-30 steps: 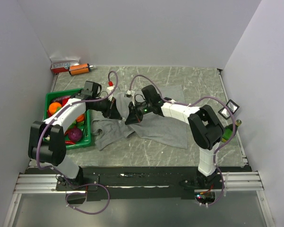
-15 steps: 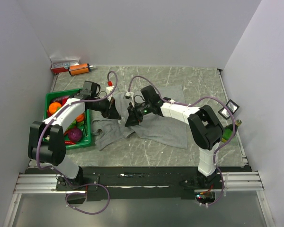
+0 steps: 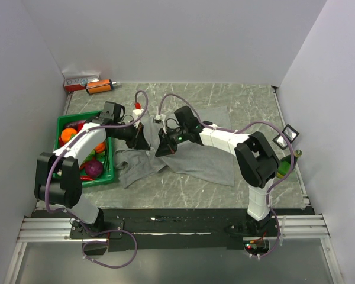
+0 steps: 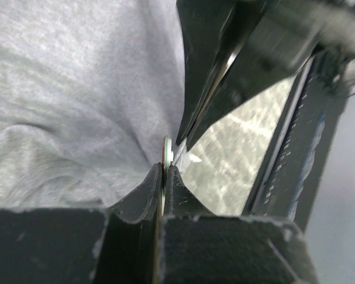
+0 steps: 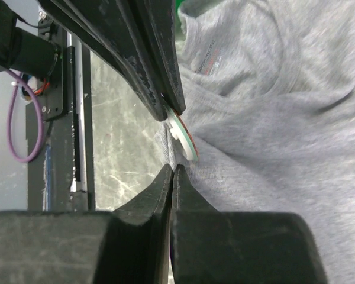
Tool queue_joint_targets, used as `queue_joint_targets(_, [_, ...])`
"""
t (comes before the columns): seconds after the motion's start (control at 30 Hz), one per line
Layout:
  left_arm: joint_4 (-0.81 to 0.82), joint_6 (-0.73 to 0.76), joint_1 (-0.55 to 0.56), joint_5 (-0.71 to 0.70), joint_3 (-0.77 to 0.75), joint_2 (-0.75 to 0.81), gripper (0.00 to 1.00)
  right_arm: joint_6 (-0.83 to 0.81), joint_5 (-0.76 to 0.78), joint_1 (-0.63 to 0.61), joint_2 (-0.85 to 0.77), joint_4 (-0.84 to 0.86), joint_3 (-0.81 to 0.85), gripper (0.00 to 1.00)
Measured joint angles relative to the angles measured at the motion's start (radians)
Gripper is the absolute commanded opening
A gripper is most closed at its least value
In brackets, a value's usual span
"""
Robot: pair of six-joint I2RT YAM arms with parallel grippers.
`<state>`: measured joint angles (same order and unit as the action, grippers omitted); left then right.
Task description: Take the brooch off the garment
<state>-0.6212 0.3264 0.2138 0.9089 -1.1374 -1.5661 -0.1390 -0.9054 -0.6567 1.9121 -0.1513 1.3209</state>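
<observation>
Left gripper (image 4: pixel 164 171) pinches shut on the rim of the whitish brooch (image 5: pixel 183 135), which sits against the grey garment (image 3: pixel 201 157) rumpled on the table (image 3: pixel 236 100) beside the green crate (image 3: pixel 97 179); right gripper (image 5: pixel 172 171) is closed, tips at the cloth just below the brooch, hold on fabric unclear.

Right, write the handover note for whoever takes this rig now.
Left end effector: shut on the brooch, which sits edge-on between its fingers.
Right end effector: shut, tips at the garment right beside the brooch; unclear whether it pinches cloth.
The garment lies rumpled beside the green crate.
Done: brooch gripped.
Left: pull it off the cloth; it sits against the fabric, not yet free.
</observation>
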Motion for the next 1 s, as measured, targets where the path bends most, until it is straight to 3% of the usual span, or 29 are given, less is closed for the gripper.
queue_joint_targets(0.23, [-0.085,0.116,0.018,-0.035,-0.032,-0.011,0.01,-0.03,0.01,0.021,0.0,-0.029,0.029,0.01])
queue_joint_targets(0.27, [-0.088,0.124,0.024,-0.035,-0.043,-0.016,0.01,-0.035,0.011,0.026,0.0,-0.033,0.029,0.06])
queue_joint_targets(0.3, [-0.087,0.127,0.03,-0.035,-0.049,-0.019,0.01,-0.035,0.011,0.031,0.0,-0.035,0.029,0.22])
queue_joint_targets(0.4, [-0.091,0.129,0.04,-0.034,-0.061,-0.023,0.01,-0.047,-0.007,0.039,0.0,-0.046,0.029,0.45])
queue_joint_targets(0.5, [-0.105,0.129,0.043,-0.035,-0.07,-0.023,0.01,-0.032,-0.035,0.04,0.0,-0.04,0.029,0.54])
queue_joint_targets(0.8, [-0.114,0.122,0.043,-0.018,-0.099,-0.062,0.01,0.074,-0.12,0.04,0.005,0.031,0.055,0.57])
queue_joint_targets(1.0, [-0.123,0.114,0.043,-0.001,-0.113,-0.085,0.01,0.116,-0.129,0.039,0.019,0.061,0.071,0.52])
